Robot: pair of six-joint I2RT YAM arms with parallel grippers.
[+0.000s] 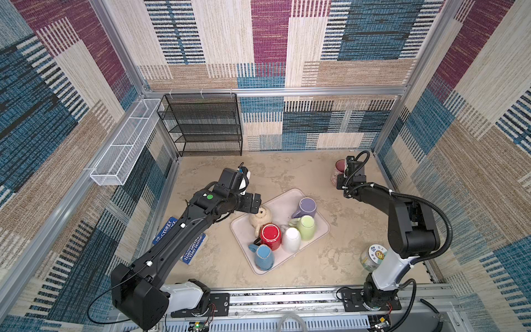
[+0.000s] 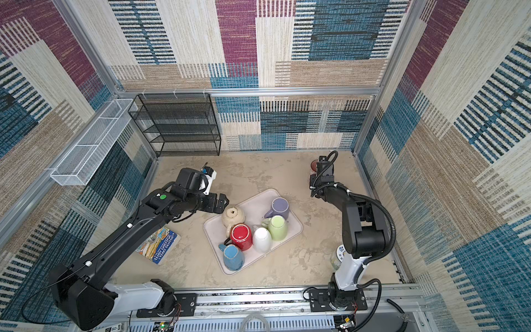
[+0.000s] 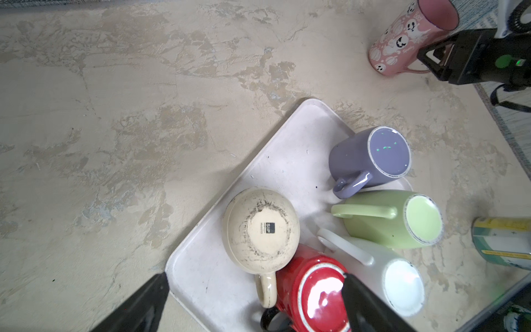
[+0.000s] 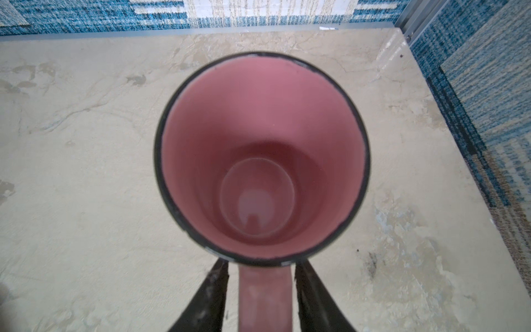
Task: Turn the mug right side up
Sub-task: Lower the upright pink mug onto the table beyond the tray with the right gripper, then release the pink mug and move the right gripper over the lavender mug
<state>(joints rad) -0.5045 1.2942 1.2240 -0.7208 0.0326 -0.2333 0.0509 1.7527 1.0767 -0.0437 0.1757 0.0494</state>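
1. Right wrist view looks straight down into the pink mug [image 4: 264, 138]: it stands upright on the table [image 4: 86, 172], mouth up, near the far right corner.
2. My right tool [image 4: 262, 266] straddles the mug's handle, one finger on each side. The jaws are partly open. I see a sliver of gap on one side, and the other finger sits just beside the handle, so nothing is clamped.
3. In both top views the pink mug [image 1: 339, 168] [image 2: 313, 166] sits well apart from the tray [image 1: 283, 205], partly hidden behind my right wrist.
4. My left tool [image 3: 254, 277] is spread wide and holds nothing. It hovers at the tray's left edge, above the cream mug [image 3: 261, 230] and the red mug [image 3: 316, 296].
5. Both of those mugs stand bottom up on the tray, as do the white mug [image 3: 402, 287], the green mug [image 3: 416, 221] and the purple mug [image 3: 373, 155].
6. The blue mug [image 1: 263, 257] sits at the tray's near end.
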